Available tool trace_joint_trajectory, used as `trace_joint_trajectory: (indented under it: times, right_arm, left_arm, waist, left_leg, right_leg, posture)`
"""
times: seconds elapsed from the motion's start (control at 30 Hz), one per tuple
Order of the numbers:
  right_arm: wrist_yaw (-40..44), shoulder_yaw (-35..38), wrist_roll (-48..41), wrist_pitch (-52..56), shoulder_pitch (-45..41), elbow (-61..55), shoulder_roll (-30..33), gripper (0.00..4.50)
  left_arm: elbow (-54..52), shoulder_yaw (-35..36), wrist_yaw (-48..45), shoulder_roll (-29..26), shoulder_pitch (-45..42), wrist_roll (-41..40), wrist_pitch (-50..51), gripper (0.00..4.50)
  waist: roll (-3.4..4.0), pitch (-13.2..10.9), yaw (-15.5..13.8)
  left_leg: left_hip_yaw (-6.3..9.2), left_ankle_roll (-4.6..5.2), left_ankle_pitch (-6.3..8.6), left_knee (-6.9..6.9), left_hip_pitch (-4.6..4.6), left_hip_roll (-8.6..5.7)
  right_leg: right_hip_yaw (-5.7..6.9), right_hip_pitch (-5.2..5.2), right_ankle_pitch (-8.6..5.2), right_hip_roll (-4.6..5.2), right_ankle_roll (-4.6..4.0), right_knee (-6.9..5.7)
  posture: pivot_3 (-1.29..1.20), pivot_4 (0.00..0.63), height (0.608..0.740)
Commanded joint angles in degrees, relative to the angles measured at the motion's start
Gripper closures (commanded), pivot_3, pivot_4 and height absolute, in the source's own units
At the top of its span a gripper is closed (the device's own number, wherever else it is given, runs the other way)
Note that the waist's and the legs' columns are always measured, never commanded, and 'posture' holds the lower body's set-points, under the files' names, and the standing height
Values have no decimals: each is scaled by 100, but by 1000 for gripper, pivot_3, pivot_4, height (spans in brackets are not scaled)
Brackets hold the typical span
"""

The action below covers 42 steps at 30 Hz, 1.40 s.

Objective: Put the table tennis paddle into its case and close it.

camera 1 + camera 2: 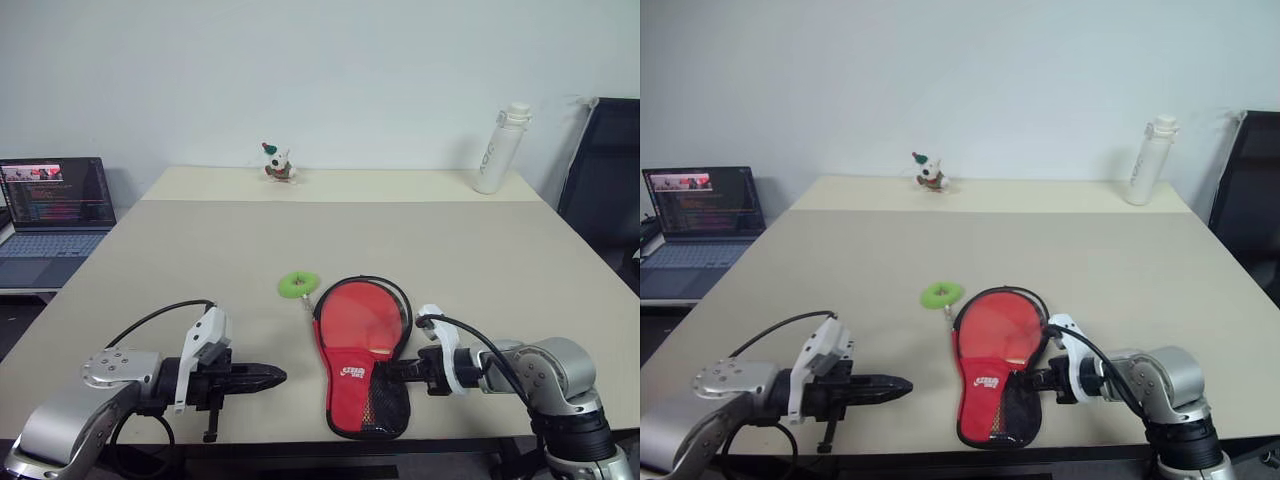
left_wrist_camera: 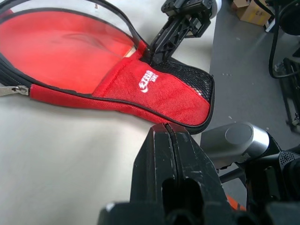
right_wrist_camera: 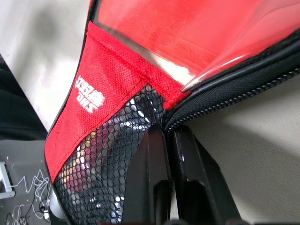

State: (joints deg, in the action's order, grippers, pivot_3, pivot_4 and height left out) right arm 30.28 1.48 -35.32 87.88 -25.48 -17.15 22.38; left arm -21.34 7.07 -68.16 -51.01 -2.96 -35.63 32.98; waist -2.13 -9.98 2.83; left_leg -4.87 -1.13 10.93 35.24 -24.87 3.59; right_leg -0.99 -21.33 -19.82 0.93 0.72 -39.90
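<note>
Paddle case lying lower centre of the table
Right gripper pinching the case edge, apparently; left gripper clenched, holding nothing.

1. The red fabric, paddle-shaped zip case carries a small white printed logo on its red panel, beside the black mesh part and just in front of the right hand's black fingers. It is two short lines of blocky letters with a stripe motif; the exact wording cannot be read for sure.
2. The white plastic bottle, standing on the table far beyond the right hand, bears grey vertical lettering on its side, too small to read.
3. The open dark laptop, well off past the left hand, shows lines of coloured text on its screen, none legible.
</note>
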Motion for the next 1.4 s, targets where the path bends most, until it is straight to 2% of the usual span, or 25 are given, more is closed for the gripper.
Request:
trace_joint_trajectory:
  times: [0.03, 0.27, 0.37, 0.47, 0.53, 0.67, 0.87, 0.97, 1.13, 1.3, 1.33, 1.4]
  right_arm:
    - [-135, 148, 3, 102, 147, -71, 74, 3098]
    - [55, 228, -103, -246, 490, -455, 831, 818]
    - [310, 336, -194, -620, 405, -421, 1222, 41]
    - [701, 272, -146, -1295, 300, -358, 1734, 41]
    - [907, 428, -317, -1635, 181, -321, 1708, 41]
    - [900, 422, -466, -2252, -282, -360, 1119, 41]
    - [575, -433, 198, -3177, -720, 168, 193, 41]
    - [496, -891, 701, -3791, -772, 683, -107, 0]
    - [515, -1310, 1299, -4458, -748, 1191, -222, 0]
    - [474, -1526, 1623, -4686, -562, 1332, -333, 0]
    - [515, -1571, 1640, -4678, -503, 1287, -342, 0]
    - [509, -1622, 1678, -4668, -417, 1215, -394, 0]
  left_arm:
    - [-34, 70, -13, -29, 0, 0, -116, 4500]
    - [-13, 123, 162, 39, 81, 24, -133, 4500]
    - [1, 149, 319, 80, 100, 2, -81, 4500]
    - [43, 145, 471, 124, 65, 13, -47, 4500]
    - [84, 139, 557, 141, 31, 13, -37, 4500]
    - [334, 108, 731, 182, -162, 123, -83, 4500]
    - [645, 83, 1004, 274, -481, 145, 30, 4500]
    - [876, 66, 1319, 464, -756, 310, -46, 3915]
    - [1131, 58, 1700, 743, -1093, 545, -141, 2114]
    - [1621, -315, 2340, 1313, -1750, 1119, -300, 310]
    - [1815, -390, 2552, 1446, -1946, 1288, -327, 46]
    - [2406, -489, 3083, 1684, -2404, 1724, -436, 46]
  waist:
    - [-2, 2, 0]
    - [-10, 7, -122]
    - [-12, 8, -153]
    - [-11, 7, -143]
    - [-11, 7, -122]
    - [-7, 5, -20]
    - [-7, 4, -13]
    - [-7, 4, -70]
    - [-7, 4, -104]
    - [-7, 5, -117]
    - [-8, 5, -119]
    - [-8, 5, -125]
  left_leg:
    - [0, 0, 0, 0, 0, 0]
    - [4, 1, 0, 3, 6, -7]
    - [9, 3, -1, 9, 6, -12]
    - [8, 8, -2, 19, 5, -12]
    - [7, 8, -2, 20, 5, -9]
    - [7, 6, -2, 14, 6, 7]
    - [6, 4, -3, 7, 0, 3]
    - [4, 4, -2, 9, -3, -2]
    - [4, 4, -3, 13, -3, -1]
    - [5, 4, -3, 20, -2, -1]
    - [4, 4, -3, 21, -2, -2]
    - [6, 3, -3, 25, -3, -1]
  right_leg:
    - [0, 0, 0, 0, 0, 0]
    - [5, 13, 1, 8, 2, 3]
    - [11, 19, 2, 12, 7, 5]
    - [9, 20, 5, 13, 13, 5]
    - [8, 18, 5, 11, 13, 3]
    - [2, 9, 5, -8, 11, -3]
    - [2, 2, 6, -5, 9, 0]
    - [3, 2, 6, 1, 9, 0]
    - [4, 2, 7, 1, 8, -3]
    - [6, 4, 7, 1, 7, -8]
    - [5, 5, 7, 1, 8, -8]
    - [8, 6, 7, 0, 8, -9]
  posture:
    - [0, 150, 740]
    - [0, 150, 740]
    - [0, 150, 740]
    - [0, 150, 740]
    - [0, 150, 740]
    - [0, 150, 740]
    - [0, 150, 740]
    - [0, 150, 740]
    - [0, 150, 740]
    - [0, 150, 740]
    - [0, 150, 740]
    - [0, 150, 740]
